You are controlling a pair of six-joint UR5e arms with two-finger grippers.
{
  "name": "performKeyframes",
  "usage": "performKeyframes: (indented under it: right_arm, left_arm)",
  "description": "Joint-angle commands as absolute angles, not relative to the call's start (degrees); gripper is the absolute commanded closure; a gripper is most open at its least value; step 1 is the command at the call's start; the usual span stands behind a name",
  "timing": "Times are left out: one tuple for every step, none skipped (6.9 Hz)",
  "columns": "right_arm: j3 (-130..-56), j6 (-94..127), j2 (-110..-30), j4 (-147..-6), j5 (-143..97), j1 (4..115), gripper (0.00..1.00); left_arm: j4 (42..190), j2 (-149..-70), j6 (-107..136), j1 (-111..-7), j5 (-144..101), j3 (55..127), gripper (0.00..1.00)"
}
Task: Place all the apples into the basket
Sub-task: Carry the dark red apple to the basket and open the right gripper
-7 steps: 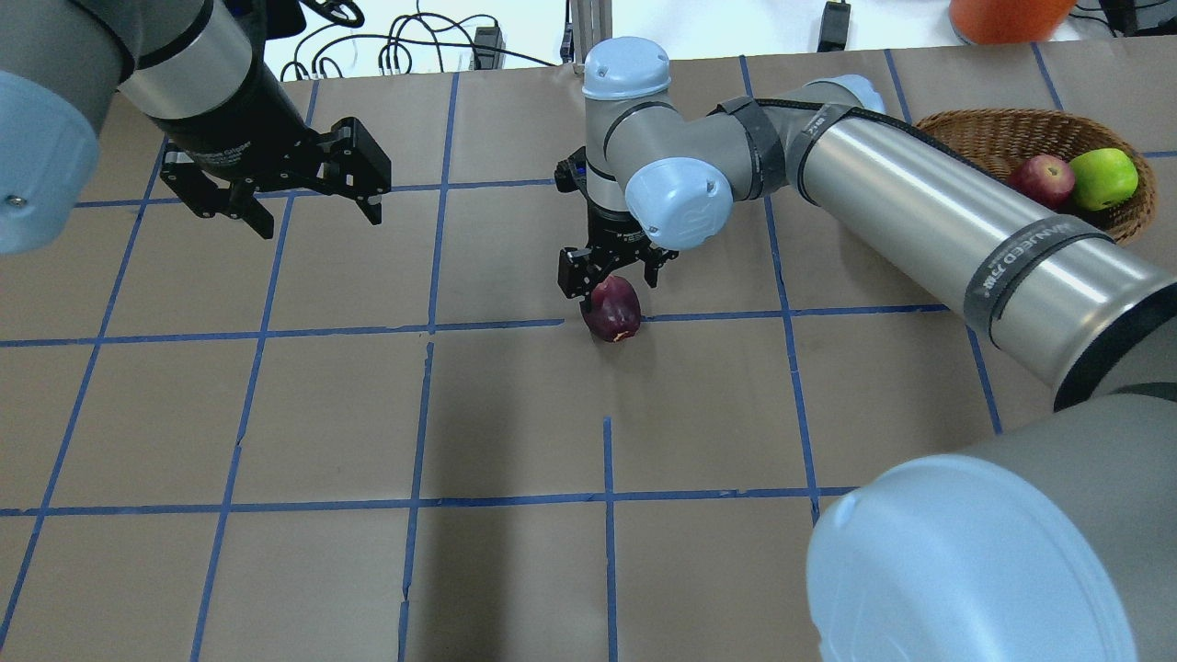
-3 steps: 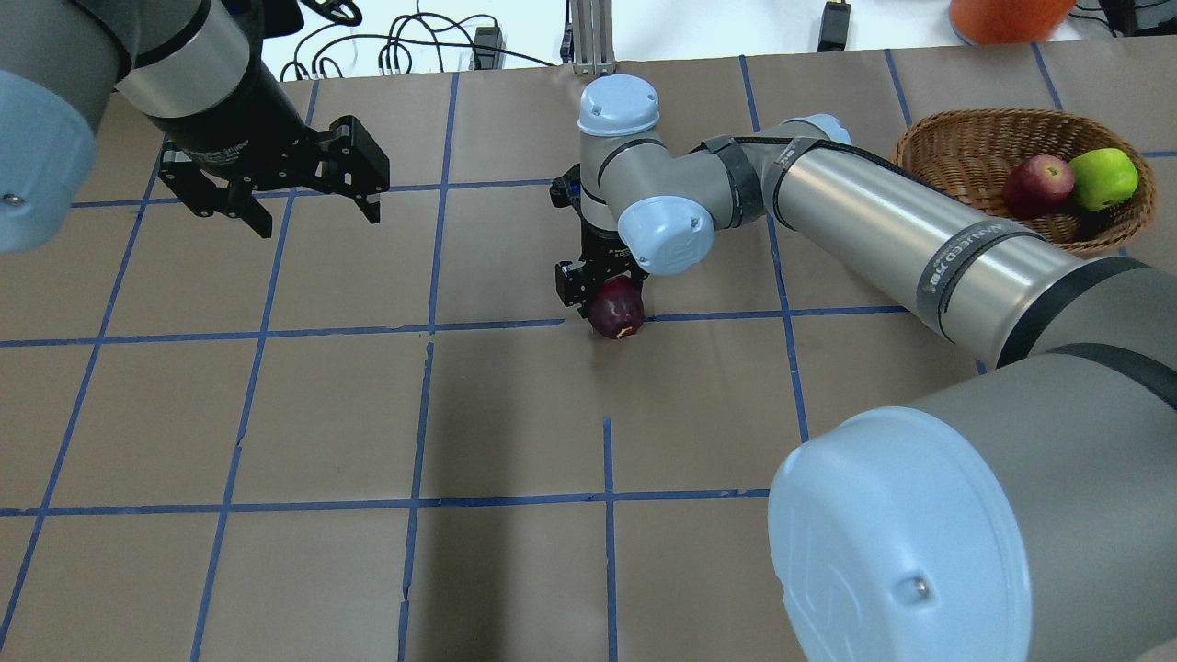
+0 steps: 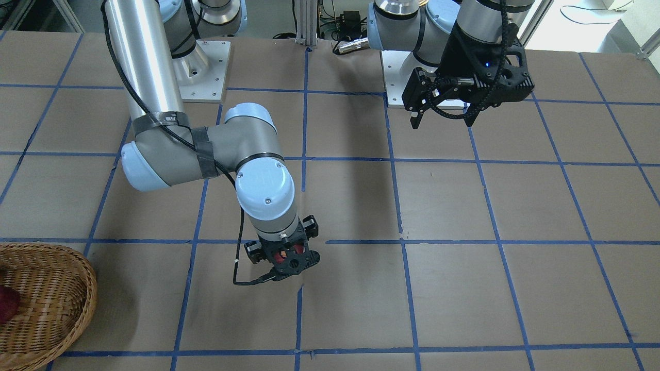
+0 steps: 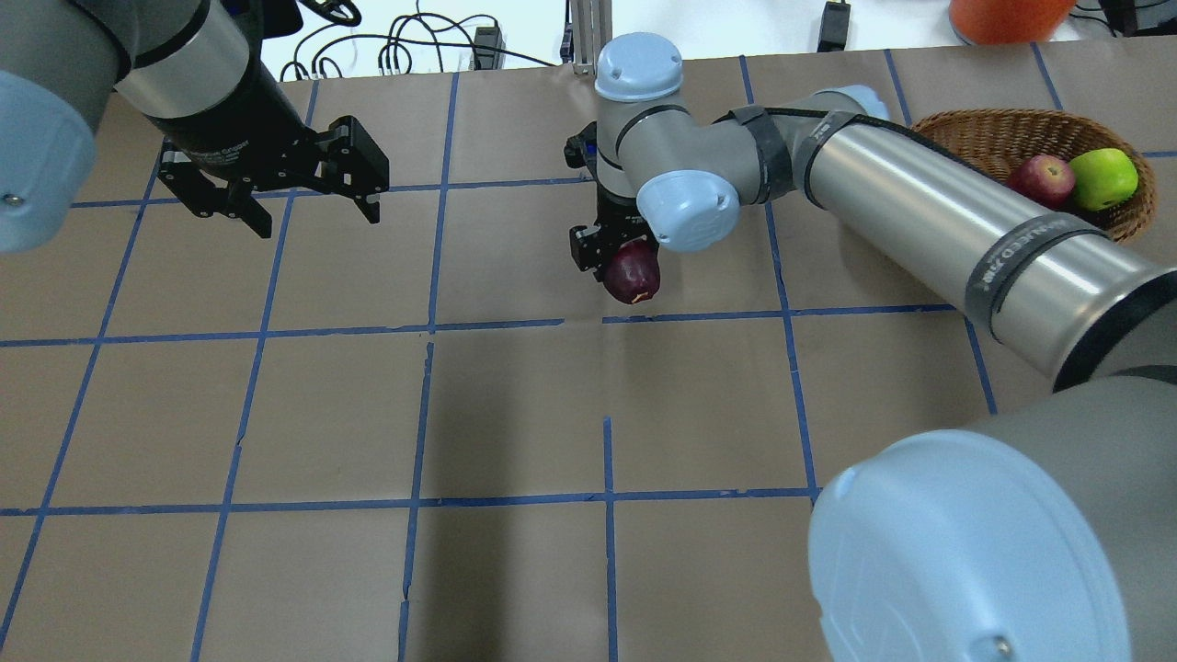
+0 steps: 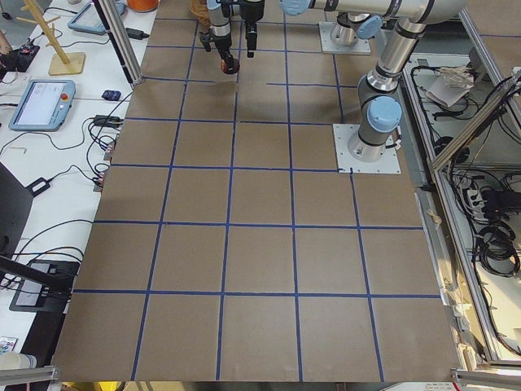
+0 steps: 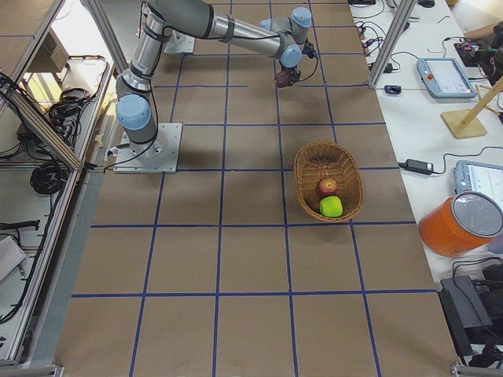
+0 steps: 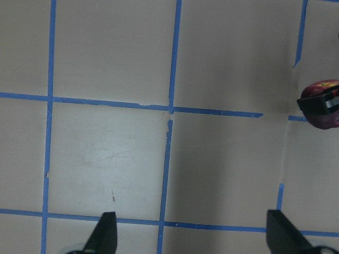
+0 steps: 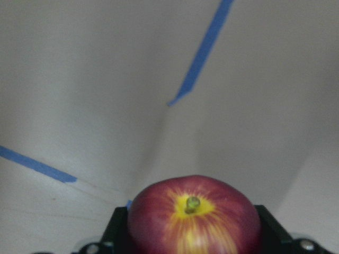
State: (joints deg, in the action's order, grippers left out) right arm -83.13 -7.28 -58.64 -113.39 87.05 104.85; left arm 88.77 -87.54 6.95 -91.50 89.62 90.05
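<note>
The basket (image 4: 965, 147) holds the red apple (image 4: 1041, 180) and green apple (image 4: 1102, 177) side by side at its right end. The right gripper (image 3: 286, 257) is clenched on the maroon apple (image 4: 633, 272) over mid-table; only the right wrist view shows its yellow stem end. The left gripper (image 4: 317, 219) hangs with jaws spread, grasping nothing. The basket sits near the table's (image 4: 515, 414) far edge, well apart from the held apple.

Right end effector (image 4: 627, 265) clamped, aloft.
</note>
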Motion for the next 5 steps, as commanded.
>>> performKeyframes:
  right_arm:
    - [-78.8, -8.5, -67.4, -100.7, 89.6, 92.3, 1.00]
    - [-77.4, -8.5, -68.2, -98.9, 92.7, 85.8, 1.00]
    - [-77.8, -9.9, -67.7, -99.8, 97.4, 81.0, 1.00]
    - [-77.9, -14.3, -65.8, -100.2, 97.8, 78.1, 1.00]
    - [-77.8, -17.4, -63.0, -103.6, 98.0, 74.3, 1.00]
  left_arm:
    - [88.9, -87.5, 6.8, -90.9, 89.6, 90.1, 0.00]
    - [88.9, -87.5, 6.8, -90.9, 89.6, 90.1, 0.00]
    - [88.9, -87.5, 6.9, -90.9, 89.6, 90.1, 0.00]
    - [88.9, -87.5, 7.1, -91.1, 89.6, 90.1, 0.00]
    - [88.9, -87.5, 7.0, -91.0, 89.6, 90.1, 0.00]
